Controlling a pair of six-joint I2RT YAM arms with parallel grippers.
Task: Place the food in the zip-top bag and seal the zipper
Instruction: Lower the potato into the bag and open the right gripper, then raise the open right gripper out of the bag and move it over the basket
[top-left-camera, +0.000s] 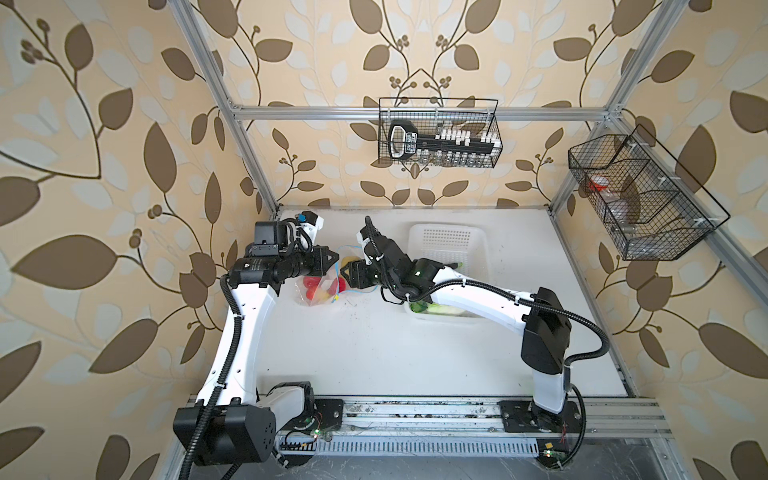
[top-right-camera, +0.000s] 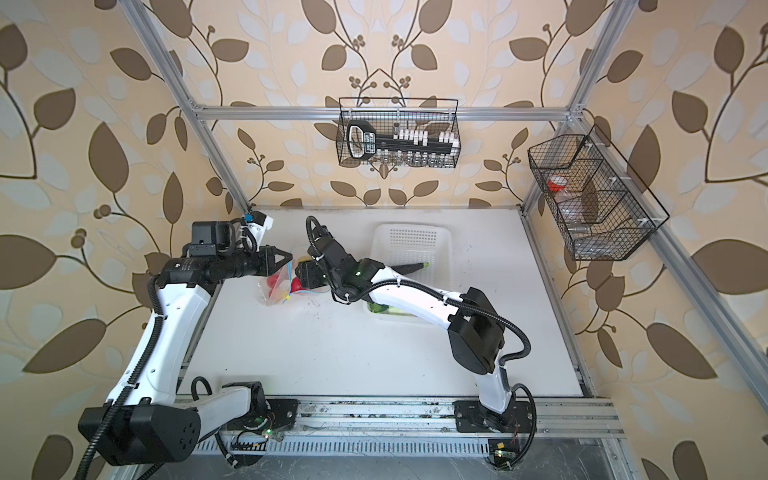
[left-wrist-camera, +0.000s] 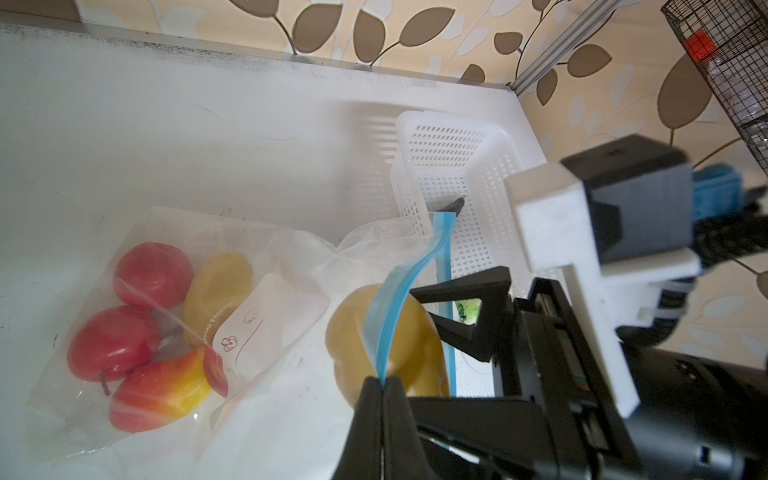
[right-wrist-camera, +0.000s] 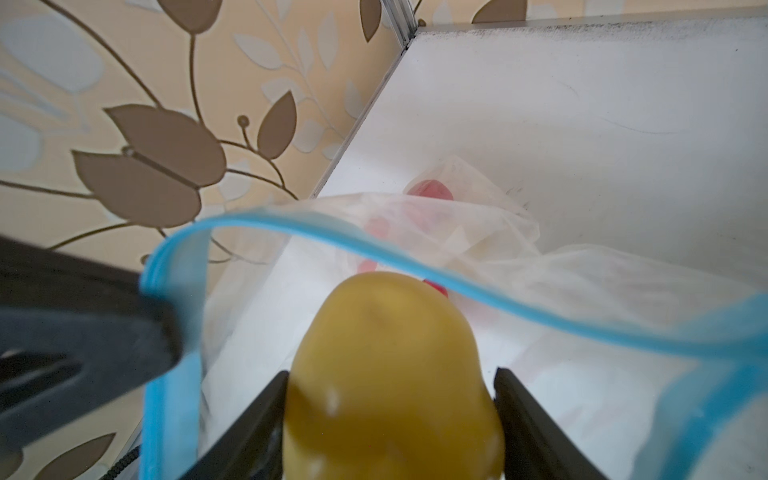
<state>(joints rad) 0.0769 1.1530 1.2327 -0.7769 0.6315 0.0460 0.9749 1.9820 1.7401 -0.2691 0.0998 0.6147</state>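
My left gripper (left-wrist-camera: 383, 380) pinches the zipper (left-wrist-camera: 397, 309) tight; my right gripper (right-wrist-camera: 390, 378), reaching left, clamps a potato (right-wrist-camera: 386, 324), jaws wide.

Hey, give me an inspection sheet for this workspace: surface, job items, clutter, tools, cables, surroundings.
Surface: white tabletop, scuffed, with dark specks.
Job's things: zip-top bag lies open, holding red apples, bagged potato and red-yellow fruit; white perforated basket holds eggplant and cabbage, partly hidden under the right arm.
Clutter: nothing seen.
Tools: left tool shut on blue zipper strip, holding the mouth up; right tool shut on held potato at the mouth.
Cables: black corrugated hoses along both arms.
Surroundings: leaf wallpaper, aluminium frame, two wall-hung wire baskets.
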